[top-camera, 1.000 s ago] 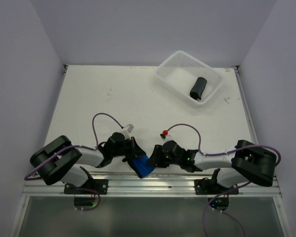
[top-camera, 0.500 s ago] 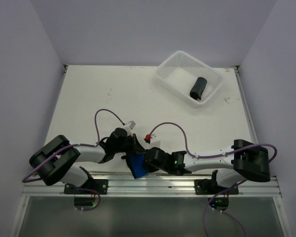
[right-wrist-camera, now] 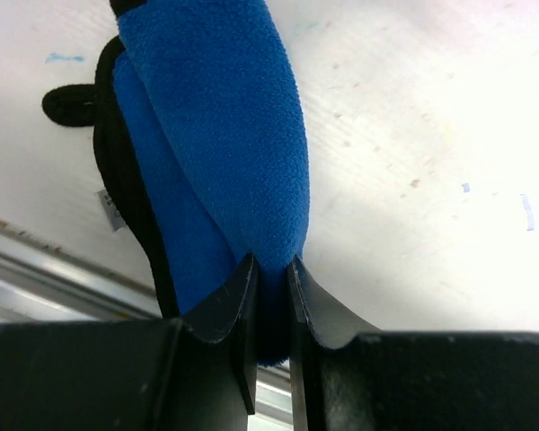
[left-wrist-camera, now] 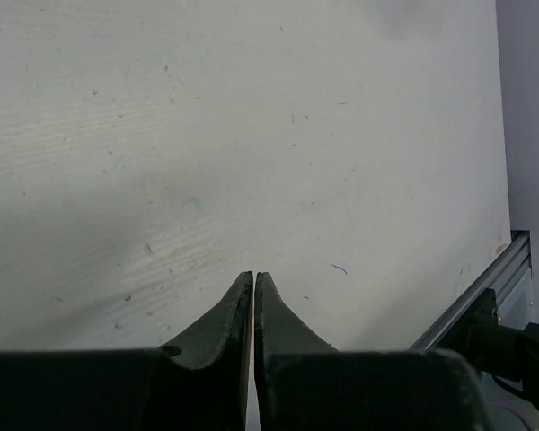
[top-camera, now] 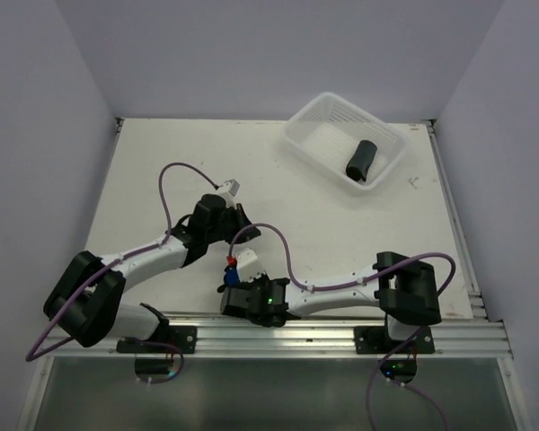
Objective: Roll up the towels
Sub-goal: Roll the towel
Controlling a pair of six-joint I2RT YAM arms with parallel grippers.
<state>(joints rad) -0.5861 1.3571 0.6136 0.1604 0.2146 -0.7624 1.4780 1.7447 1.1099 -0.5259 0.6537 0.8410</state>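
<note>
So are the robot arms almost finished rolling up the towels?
Done: the dark rolled towel lies in the white perforated plastic basket. In hand: the right gripper pinches the bright blue fleece towel with black edging, bunched lengthwise. The left gripper is shut on nothing. Left: probably finishing that roll and putting it in the basket.

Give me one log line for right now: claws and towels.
left claw: shut, empty | right claw: shut on blue towel | dark rolled towel: in basket
</note>
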